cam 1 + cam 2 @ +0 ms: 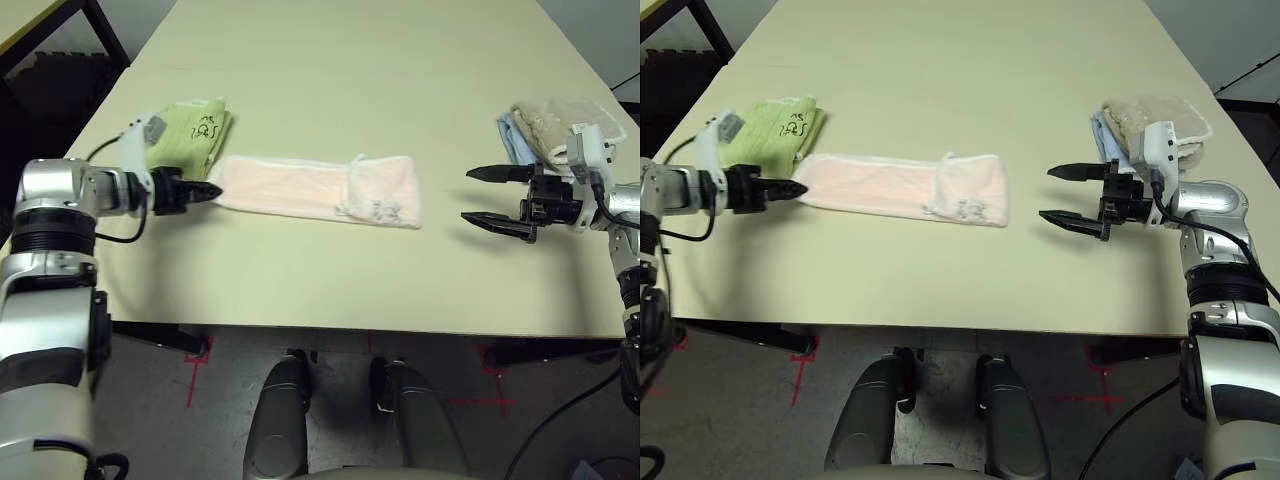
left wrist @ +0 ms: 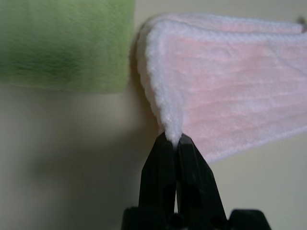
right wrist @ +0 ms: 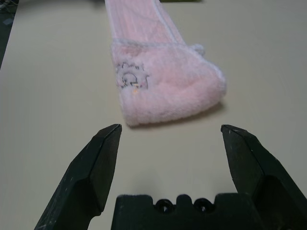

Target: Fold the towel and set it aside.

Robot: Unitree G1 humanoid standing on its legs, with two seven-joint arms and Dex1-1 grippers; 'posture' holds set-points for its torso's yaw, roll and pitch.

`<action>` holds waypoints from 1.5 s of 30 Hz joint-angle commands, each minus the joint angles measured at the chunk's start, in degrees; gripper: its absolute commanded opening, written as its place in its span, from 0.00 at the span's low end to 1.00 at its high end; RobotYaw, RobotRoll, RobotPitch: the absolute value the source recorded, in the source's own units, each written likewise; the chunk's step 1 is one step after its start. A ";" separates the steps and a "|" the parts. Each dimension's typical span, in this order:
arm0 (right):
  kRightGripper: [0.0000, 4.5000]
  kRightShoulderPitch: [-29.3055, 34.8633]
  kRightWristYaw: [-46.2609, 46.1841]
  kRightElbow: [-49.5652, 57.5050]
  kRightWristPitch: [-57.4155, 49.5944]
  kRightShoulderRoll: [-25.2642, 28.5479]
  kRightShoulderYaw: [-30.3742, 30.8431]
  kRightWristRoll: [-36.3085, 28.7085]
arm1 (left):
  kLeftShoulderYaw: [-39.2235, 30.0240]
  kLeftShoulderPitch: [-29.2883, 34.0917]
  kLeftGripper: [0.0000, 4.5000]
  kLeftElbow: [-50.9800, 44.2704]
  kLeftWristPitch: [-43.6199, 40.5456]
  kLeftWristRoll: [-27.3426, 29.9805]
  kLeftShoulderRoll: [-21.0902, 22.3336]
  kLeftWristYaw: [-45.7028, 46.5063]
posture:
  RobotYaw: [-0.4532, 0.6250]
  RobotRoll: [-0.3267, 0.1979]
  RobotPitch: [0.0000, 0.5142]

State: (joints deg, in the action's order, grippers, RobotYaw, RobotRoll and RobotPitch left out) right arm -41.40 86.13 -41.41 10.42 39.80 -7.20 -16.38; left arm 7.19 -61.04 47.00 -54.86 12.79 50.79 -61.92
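Left wrist view: L hand [image 2: 173, 139] pinching towel [image 2: 230, 86] end; R hand [image 3: 170, 139] apart.

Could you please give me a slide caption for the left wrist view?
Left gripper pinching the folded pink towel at its end, beside the green towel.

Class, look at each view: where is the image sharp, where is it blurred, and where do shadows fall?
Left wrist view: green towel blurred, left tool sharp. Right wrist view: pink towel softens at the far end. Left eye view: right tool casts a faint table shadow.
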 commanded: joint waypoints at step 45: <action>1.00 -2.87 -2.25 -6.06 3.68 -1.15 1.32 2.48 | 6.50 -9.60 0.01 -17.73 -5.54 6.99 -30.96 0.95 | 0.53 0.62 0.30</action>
State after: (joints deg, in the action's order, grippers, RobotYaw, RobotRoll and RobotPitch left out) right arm -44.52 83.79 -48.09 13.59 38.51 -6.52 -14.18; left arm 12.57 -69.53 28.17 -61.59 20.64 20.35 -61.33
